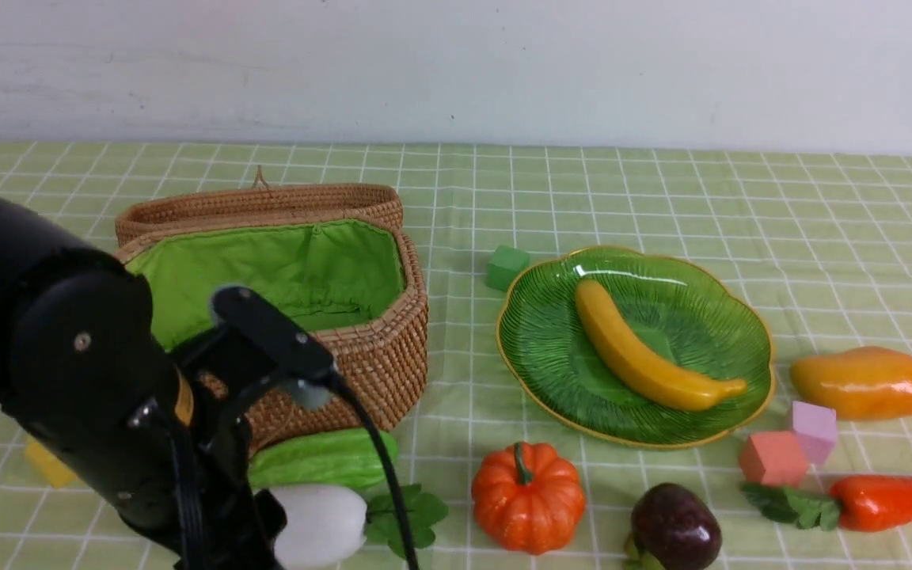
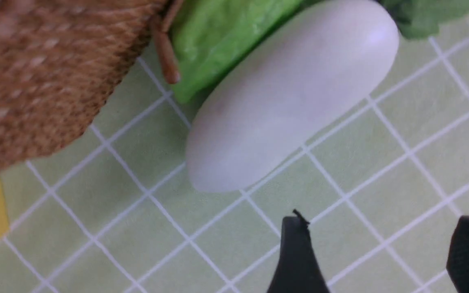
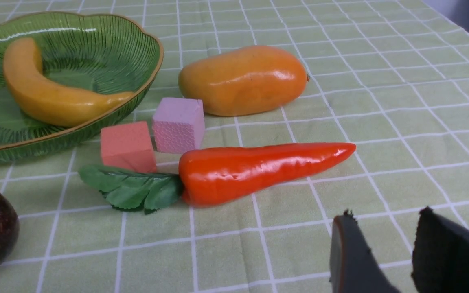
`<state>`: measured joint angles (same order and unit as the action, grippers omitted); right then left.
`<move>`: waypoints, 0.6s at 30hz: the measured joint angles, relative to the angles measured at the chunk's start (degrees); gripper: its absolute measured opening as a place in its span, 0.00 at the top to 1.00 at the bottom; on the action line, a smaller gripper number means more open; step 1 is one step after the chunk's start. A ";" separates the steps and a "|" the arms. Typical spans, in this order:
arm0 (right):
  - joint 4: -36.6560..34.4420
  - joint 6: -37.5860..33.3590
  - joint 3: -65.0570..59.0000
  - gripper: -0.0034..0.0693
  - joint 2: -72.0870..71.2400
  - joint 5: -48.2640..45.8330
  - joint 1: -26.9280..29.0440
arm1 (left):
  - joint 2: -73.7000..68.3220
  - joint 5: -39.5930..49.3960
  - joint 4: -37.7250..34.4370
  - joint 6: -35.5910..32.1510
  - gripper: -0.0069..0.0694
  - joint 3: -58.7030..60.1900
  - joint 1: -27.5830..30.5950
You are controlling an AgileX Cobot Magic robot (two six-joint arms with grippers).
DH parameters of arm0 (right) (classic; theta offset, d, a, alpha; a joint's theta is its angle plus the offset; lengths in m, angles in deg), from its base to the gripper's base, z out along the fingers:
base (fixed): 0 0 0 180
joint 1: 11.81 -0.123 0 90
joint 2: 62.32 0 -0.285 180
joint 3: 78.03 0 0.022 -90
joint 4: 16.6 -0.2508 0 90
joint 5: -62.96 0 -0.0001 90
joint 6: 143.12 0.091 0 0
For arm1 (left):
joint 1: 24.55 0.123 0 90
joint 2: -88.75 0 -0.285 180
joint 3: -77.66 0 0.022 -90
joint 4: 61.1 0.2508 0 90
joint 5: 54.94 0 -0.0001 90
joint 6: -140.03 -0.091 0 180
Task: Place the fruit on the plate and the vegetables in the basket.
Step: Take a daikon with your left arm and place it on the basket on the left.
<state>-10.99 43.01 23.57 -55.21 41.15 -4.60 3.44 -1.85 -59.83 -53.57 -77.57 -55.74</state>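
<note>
The banana [image 1: 646, 352] lies on the green plate [image 1: 539, 356]. The mango [image 1: 864, 382], purple ball [image 1: 675, 526], pumpkin [image 1: 528, 497] and carrot [image 1: 891, 501] lie on the cloth. The cucumber [image 1: 321, 459] rests against the open basket [image 1: 377, 356], with the white radish [image 1: 321, 522] in front of it. My left gripper [image 2: 381, 232] is open and empty, low over the cloth just short of the radish [image 2: 291, 97]. My right gripper [image 3: 386, 215] is open and empty, near the carrot [image 3: 259, 169] and mango [image 3: 242, 79]; it is outside the front view.
A green block [image 1: 507, 267] sits behind the plate. Pink [image 1: 814, 427] and coral [image 1: 773, 459] blocks lie between the plate and the carrot. A yellow block [image 1: 48, 467] lies left of the basket. My left arm [image 1: 84, 380] hides the front left.
</note>
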 joint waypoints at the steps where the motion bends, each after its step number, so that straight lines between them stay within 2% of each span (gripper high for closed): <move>1: 0.00 0.00 0.00 0.62 0.00 0.00 0.00 | -0.21 -0.21 0.00 -1.82 0.30 0.11 0.00; 2: 0.00 0.00 0.00 0.62 0.00 0.00 0.00 | -1.20 -1.84 -0.06 -7.65 0.30 0.30 0.00; 6: 0.00 0.00 0.00 0.62 0.00 0.00 0.00 | -4.17 -8.80 -1.27 -14.69 0.30 0.33 0.00; 12: 0.00 0.00 0.00 0.62 0.00 0.00 0.00 | -7.74 -17.10 0.56 -16.42 0.22 0.33 0.00; 18: 0.00 0.00 0.00 0.62 0.00 0.00 0.00 | -11.10 -17.88 0.98 -16.42 0.09 0.33 0.00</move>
<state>-10.99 43.01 23.57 -55.21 41.15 -4.60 -7.67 -19.73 -58.85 -69.99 -77.24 -55.74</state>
